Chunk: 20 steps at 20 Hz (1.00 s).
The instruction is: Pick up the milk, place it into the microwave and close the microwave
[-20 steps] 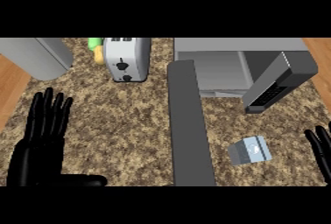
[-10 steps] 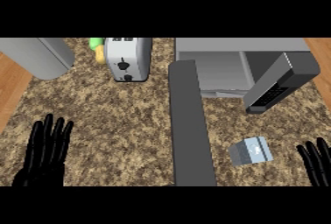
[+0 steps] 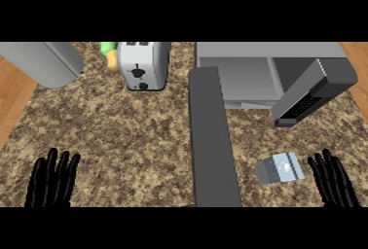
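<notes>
My left hand (image 3: pixel 52 179) shows at the near left edge of the counter (image 3: pixel 122 131), fingers straight, pointing away from me and slightly fanned, holding nothing. My right hand (image 3: pixel 332 180) shows at the near right, its fingers likewise straight and a little spread, touching nothing that I can see.

The milk (image 3: pixel 279 168) is a small grey-blue carton lying on the speckled brown counter, just left of my right hand but apart from it (a narrow strip of stone shows between the carton and my nearest finger). It sits tilted, one corner turned toward the far right.

Beyond the milk, at the far right, stands the microwave (image 3: pixel 244 73), a grey box with its cavity open to view. Its control panel is on the right side, dark on its outer face, with a keypad strip showing near its lower end. The milk lies nearer to me than the panel's lower end and to the right of the open door.

The door, a long dark grey bar (image 3: pixel 212 146) swung out toward me, runs from beside the microwave's left corner down to the near edge, between my two hands; the milk is on its right side.

At the far middle stands a silver toaster (image 3: pixel 142 65), with something green and yellow (image 3: pixel 110 53) just to its left. A grey rounded object (image 3: pixel 39 61) fills the far left corner, partly over the wooden floor (image 3: pixel 13 97).
</notes>
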Available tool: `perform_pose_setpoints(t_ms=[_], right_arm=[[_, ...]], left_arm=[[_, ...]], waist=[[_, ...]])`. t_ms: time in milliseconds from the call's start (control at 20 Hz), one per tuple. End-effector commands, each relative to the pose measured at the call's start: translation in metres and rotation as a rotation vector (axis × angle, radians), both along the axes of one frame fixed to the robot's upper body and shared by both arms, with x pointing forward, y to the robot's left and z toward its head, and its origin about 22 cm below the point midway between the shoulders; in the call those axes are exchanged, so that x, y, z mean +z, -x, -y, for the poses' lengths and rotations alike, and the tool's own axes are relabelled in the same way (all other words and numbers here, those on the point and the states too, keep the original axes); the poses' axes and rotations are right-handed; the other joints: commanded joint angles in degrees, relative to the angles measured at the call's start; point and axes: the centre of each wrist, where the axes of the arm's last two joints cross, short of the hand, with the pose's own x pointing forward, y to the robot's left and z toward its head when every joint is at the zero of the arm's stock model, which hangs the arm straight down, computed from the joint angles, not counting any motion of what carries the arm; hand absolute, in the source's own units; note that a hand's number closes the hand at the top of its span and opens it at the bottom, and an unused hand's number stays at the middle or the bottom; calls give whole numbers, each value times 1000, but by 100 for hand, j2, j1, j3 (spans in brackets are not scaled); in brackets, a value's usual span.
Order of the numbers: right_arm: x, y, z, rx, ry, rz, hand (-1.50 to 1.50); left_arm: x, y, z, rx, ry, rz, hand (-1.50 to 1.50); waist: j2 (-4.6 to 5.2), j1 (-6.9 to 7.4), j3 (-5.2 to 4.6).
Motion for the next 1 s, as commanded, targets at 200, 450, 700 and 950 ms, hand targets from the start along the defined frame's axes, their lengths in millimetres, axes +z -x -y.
perform_pose_setpoints(t_ms=[200, 450, 700, 950], right_arm=[[-63, -21, 6, -129, 19, -23, -150], [-83, -36, 16, -192, 35, -61, -150], [-119, 0, 51, -192, 38, -75, -150], [-137, -48, 31, -148, 60, -73, -150]], left_arm=[[-6, 15, -1, 6, 0, 18, -150], [-18, 1, -11, 4, -6, 5, -150], [-4, 22, -3, 2, -12, 21, -150], [-14, 29, 3, 20, 8, 9, -150]], waist=[[5, 21, 3], [12, -1, 1], [5, -5, 3], [8, 26, 2]])
